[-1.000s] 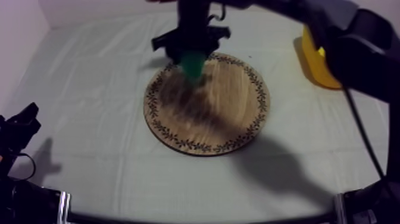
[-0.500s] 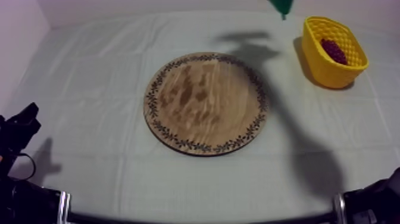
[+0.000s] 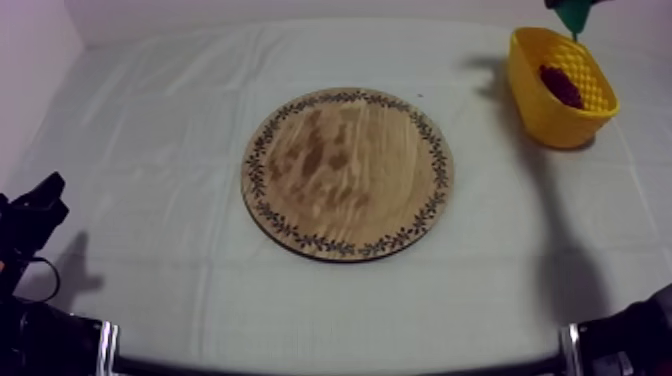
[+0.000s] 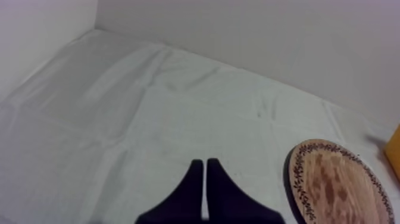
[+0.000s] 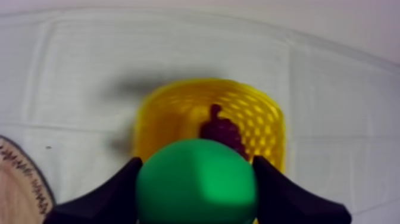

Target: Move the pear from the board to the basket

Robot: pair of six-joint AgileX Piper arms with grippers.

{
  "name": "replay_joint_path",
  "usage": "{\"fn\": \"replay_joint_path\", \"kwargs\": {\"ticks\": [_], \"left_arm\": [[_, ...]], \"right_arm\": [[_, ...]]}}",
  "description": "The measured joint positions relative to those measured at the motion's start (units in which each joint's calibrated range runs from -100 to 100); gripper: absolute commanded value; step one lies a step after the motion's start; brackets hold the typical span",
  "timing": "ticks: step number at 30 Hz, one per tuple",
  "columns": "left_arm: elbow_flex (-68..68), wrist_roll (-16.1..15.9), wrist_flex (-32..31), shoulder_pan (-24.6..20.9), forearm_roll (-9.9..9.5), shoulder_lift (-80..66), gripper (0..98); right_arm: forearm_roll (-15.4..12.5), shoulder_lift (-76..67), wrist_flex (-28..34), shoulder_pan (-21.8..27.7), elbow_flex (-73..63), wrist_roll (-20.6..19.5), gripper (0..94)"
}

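Note:
The green pear (image 5: 196, 184) is held between the black fingers (image 5: 116, 187) of my right gripper (image 5: 196, 170), which is shut on it. It hangs above the yellow basket (image 5: 265, 116), which has a dark bunch of grapes (image 5: 221, 132) inside. From above, the pear's lower tip (image 3: 573, 14) hangs over the far end of the basket (image 3: 530, 100) at the table's far right. The round wooden board (image 3: 348, 172) lies bare at the table's centre. My left gripper (image 3: 40, 205) rests low at the left, its fingers (image 4: 193, 184) together as a narrow wedge.
The board's patterned rim (image 4: 297, 179) lies to the right of my left gripper. Grey-white cloth (image 3: 150, 130) covers the table, with a wall along the back. The board's edge (image 5: 18, 179) lies well to the left of the basket.
My right arm lifted the pear off the board's far side and carried it up and to the right, to above the basket. The left arm has not moved.

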Motion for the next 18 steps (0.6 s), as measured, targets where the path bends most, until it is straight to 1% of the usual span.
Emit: {"fn": "replay_joint_path", "kwargs": {"ticks": [5, 8, 12, 15, 18], "left_arm": [[0.0, 0.0, 0.0, 0.0, 0.00, 0.0, 0.1], [0.0, 0.0, 0.0, 0.0, 0.00, 0.0, 0.1], [0.0, 0.0, 0.0, 0.0, 0.00, 0.0, 0.1], [0.0, 0.0, 0.0, 0.0, 0.00, 0.0, 0.1], [0.0, 0.0, 0.0, 0.0, 0.00, 0.0, 0.1]], "right_arm": [[-0.3, 2.6, -3.7, 2.4, 2.6, 0.3, 41.3], [-1.1, 5.0, -6.5, 3.0, 3.7, 0.6, 41.8], [-2.0, 8.7, -8.2, 3.2, 3.8, 0.9, 43.0], [-2.4, 11.5, -8.8, 3.2, 3.4, 1.0, 45.8], [-2.4, 14.4, -9.0, 3.2, 3.2, 1.0, 51.5]]}}
